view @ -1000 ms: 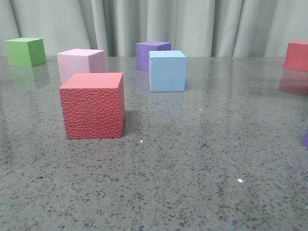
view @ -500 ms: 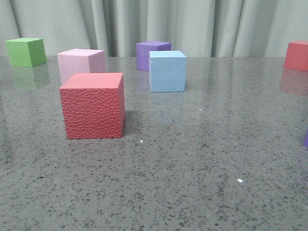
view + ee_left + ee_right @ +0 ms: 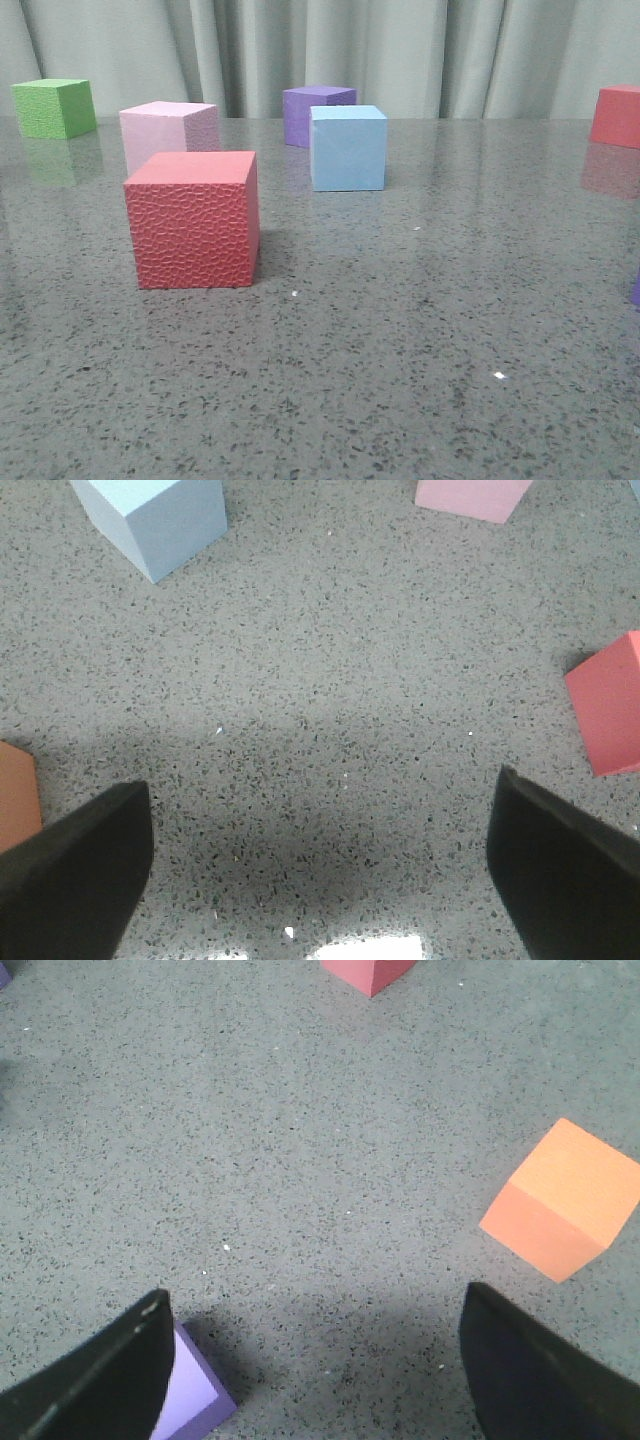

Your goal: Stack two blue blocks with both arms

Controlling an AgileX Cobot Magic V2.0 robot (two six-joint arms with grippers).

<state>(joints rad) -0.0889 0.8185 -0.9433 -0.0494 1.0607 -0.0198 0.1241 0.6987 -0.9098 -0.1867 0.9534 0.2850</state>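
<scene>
1. My left end effector is spread and empty above the bare desk; blue block sits ahead, well apart
2. My right end effector is spread and empty too; purple cube on the desk well below the fingers
3. Blue block stands mid-desk, upright, face toward camera; cube, no long axis; two blue blocks visible, wrong-cube grab possible

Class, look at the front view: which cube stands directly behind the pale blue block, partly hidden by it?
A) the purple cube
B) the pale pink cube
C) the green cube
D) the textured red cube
A: the purple cube sits just behind the blue block, which covers its lower right part; the other three stand off to the left.
</scene>
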